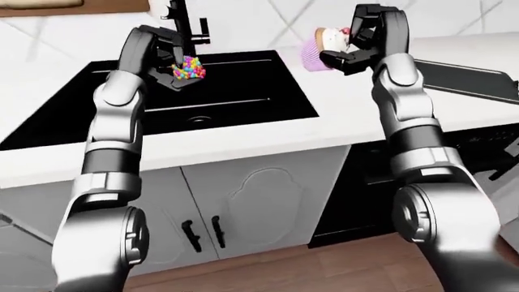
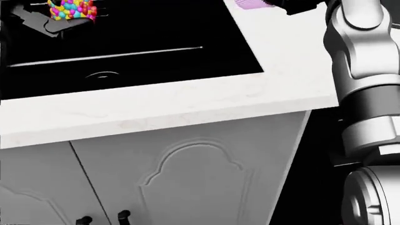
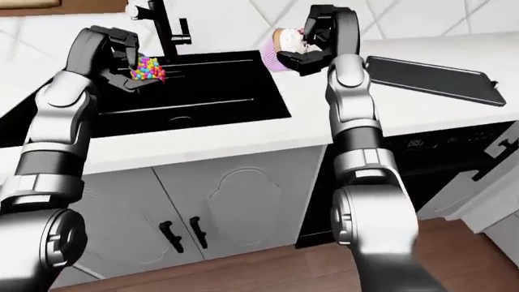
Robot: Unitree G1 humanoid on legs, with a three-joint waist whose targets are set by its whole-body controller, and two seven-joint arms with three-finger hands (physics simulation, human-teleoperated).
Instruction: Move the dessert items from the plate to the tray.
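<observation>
both my arms are raised, elbows bent, forearms reaching up over the white counter (image 3: 243, 131). my left hand (image 1: 166, 58) hangs above the black sink (image 1: 235, 97), just below the black faucet (image 3: 162, 21) in the eye views. my right hand (image 3: 312, 42) is up over the counter strip between the sink and the dark tray (image 3: 430, 76), which lies flat toward the right of the right-eye view, well apart from both hands.

under the counter run grey cabinet doors (image 3: 235, 201) with black handles (image 3: 182, 234), and to their right a dark appliance front (image 3: 438, 152); wood floor (image 3: 268, 267) shows at the bottom.

my left fingers are clamped round a sprinkle-covered dessert (image 1: 189, 68), a ball of coloured dots held over the sink basin. my right fingers are closed on a cupcake (image 3: 284, 47) with a pink pleated wrapper and pale frosting, tipped on its side with the wrapper pointing left. both desserts are in the air, neither on the tray.
</observation>
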